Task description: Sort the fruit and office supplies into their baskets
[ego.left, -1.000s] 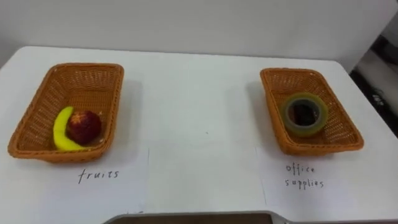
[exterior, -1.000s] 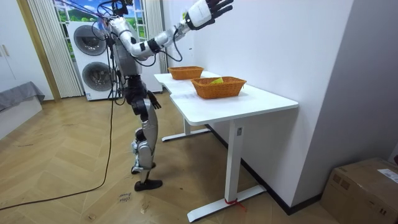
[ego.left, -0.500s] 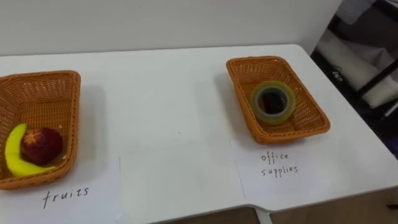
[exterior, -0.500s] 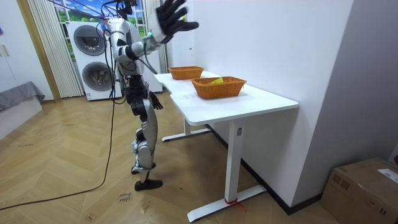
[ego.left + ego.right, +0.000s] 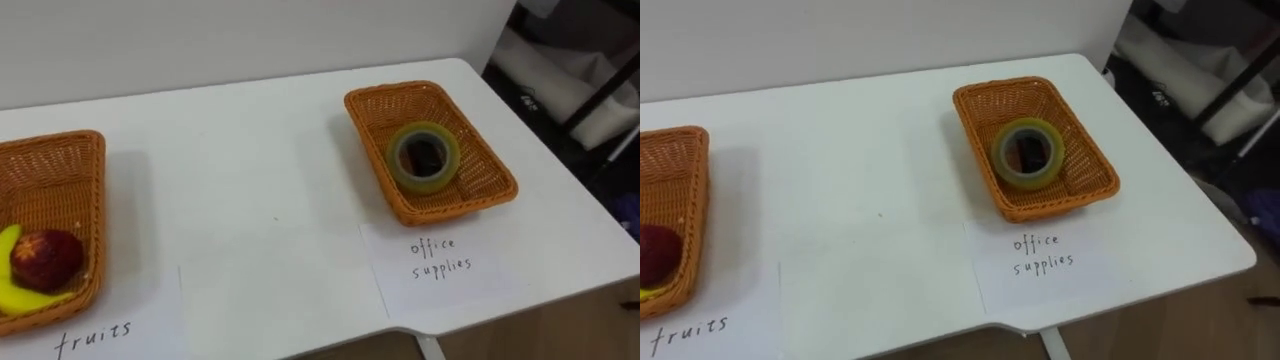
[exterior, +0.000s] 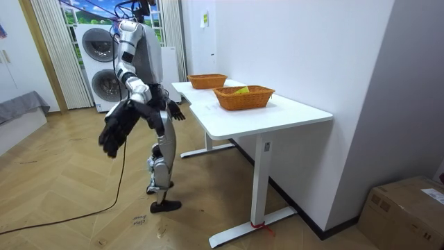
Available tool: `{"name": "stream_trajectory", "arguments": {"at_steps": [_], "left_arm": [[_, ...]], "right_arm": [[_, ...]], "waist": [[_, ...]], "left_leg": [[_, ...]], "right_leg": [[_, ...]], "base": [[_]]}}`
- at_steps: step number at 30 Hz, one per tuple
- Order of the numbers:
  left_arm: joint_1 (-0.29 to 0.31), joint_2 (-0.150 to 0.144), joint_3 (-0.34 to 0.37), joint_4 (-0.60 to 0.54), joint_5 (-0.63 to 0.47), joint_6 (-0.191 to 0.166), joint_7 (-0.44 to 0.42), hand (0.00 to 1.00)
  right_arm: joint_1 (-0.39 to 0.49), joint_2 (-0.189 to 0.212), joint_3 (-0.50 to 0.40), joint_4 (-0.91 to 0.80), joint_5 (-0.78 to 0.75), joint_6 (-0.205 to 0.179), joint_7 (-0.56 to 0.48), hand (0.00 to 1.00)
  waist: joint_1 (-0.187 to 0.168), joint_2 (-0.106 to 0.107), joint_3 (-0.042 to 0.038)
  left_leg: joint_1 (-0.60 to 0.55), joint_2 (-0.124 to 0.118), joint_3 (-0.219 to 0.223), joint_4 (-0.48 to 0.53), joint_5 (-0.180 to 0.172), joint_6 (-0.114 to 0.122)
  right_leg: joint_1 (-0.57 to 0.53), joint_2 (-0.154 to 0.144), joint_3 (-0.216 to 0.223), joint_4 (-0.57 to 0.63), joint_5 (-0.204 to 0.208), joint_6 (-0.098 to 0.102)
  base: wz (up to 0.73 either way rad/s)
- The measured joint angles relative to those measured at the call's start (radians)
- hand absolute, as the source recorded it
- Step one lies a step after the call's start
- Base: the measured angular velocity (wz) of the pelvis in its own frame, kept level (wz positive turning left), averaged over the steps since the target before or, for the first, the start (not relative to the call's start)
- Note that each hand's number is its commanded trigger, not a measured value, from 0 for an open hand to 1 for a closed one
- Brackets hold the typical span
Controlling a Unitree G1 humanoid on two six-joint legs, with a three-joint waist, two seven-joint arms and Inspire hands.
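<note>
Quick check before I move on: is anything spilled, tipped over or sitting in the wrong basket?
Nothing stands out. The banana and the red fruit lie in the fruits basket, and the tape roll lies flat in the office supplies basket. Both baskets sit upright and look undamaged.

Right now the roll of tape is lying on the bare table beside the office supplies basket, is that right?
Not quite. The roll of tape lies inside the office supplies basket, not on the table beside it. The left eye view shows it.
</note>
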Motion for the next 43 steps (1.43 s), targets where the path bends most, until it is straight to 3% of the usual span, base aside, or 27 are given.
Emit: {"name": "stream_trajectory", "arguments": {"at_steps": [4, 7, 11, 12, 15, 19, 25, 31, 35, 43], "left_arm": [[-0.004, -0.016, -0.003, 0.0, -0.009, -0.004, 0.0, 0.0], [-0.004, -0.022, -0.003, 0.003, -0.009, -0.004, 0.003, 0.0], [-0.013, -0.042, -0.002, 0.06, -0.01, -0.005, 0.007, 0.0], [-0.014, -0.041, -0.002, 0.071, -0.003, -0.001, -0.001, 0.0], [-0.017, -0.04, -0.003, 0.105, 0.038, 0.005, -0.007, 0.0], [-0.027, -0.04, -0.008, 0.13, 0.072, 0.043, -0.008, 0.0], [-0.041, -0.035, -0.086, 0.14, 0.091, 0.077, -0.012, 0.0], [-0.047, -0.05, -0.107, 0.139, 0.091, 0.105, -0.043, 0.0], [-0.054, -0.06, -0.115, 0.14, 0.091, 0.106, -0.057, 0.0], [-0.055, -0.073, -0.112, 0.14, 0.091, 0.122, -0.07, 0.0]], "right_arm": [[0.033, 0.073, 0.032, 0.096, 0.031, -0.005, -0.01, 0.0], [0.046, 0.101, 0.08, 0.206, 0.04, -0.006, 0.016, 0.0], [0.056, 0.151, 0.139, 0.401, 0.049, 0.02, 0.133, 0.0], [0.054, 0.161, 0.161, 0.443, 0.041, 0.041, 0.182, 0.0], [0.059, 0.162, 0.254, 0.526, -0.047, 0.098, 0.314, 0.0], [0.034, 0.157, 0.448, 0.568, -0.342, 0.136, 0.5, 0.0], [-0.074, 0.155, 0.605, 0.587, -0.728, 0.161, 0.604, 0.0], [-0.116, 0.16, 0.703, 0.518, -0.82, 0.159, 0.644, 0.0], [-0.113, 0.161, 0.71, 0.511, -0.821, 0.159, 0.647, 0.0], [-0.093, 0.162, 0.707, 0.509, -0.749, 0.157, 0.627, 0.0]], "waist": [[0.002, 0.013, -0.0032], [0.002, 0.021, -0.0028], [0.004, 0.032, -0.0103], [0.004, 0.035, -0.0097], [0.026, 0.041, -0.0073], [0.083, 0.037, -0.006], [0.143, 0.047, -0.0024], [0.19, 0.057, 0.0012], [0.196, 0.052, 0.0078], [0.197, 0.053, 0.0039]], "left_leg": [[-0.001, -0.002, 0.0, 0.0, -0.002, -0.001], [0.002, -0.001, -0.003, 0.0, -0.003, -0.002], [0.017, -0.002, -0.01, 0.001, -0.004, -0.003], [0.019, -0.003, -0.012, 0.001, -0.004, -0.004], [0.025, -0.003, -0.012, 0.004, -0.004, -0.004], [0.023, -0.002, -0.013, 0.008, -0.004, -0.004], [0.016, -0.003, -0.039, 0.021, -0.005, -0.002], [0.008, -0.002, -0.061, 0.021, -0.006, -0.004], [0.003, -0.004, -0.083, 0.032, -0.009, -0.005], [-0.007, -0.003, -0.089, 0.042, -0.013, -0.007]], "right_leg": [[-0.013, -0.001, 0.007, 0.02, -0.014, -0.001], [-0.009, -0.003, -0.006, 0.021, -0.017, -0.002], [0.008, -0.006, -0.006, 0.016, -0.022, -0.003], [0.009, -0.012, -0.006, 0.019, -0.026, -0.003], [0.013, -0.012, -0.006, 0.019, -0.025, -0.004], [0.008, -0.013, -0.009, 0.018, -0.022, -0.004], [0.026, -0.016, -0.032, 0.0, -0.014, -0.002], [0.029, -0.013, -0.045, -0.001, -0.014, -0.004], [0.037, -0.018, -0.063, -0.001, -0.022, -0.005], [0.042, -0.016, -0.073, -0.018, -0.026, -0.006]], "base": [[0.0], [0.04], [0.0], [0.0], [-0.06], [-0.03], [0.15], [0.09], [0.17], [0.02]]}}
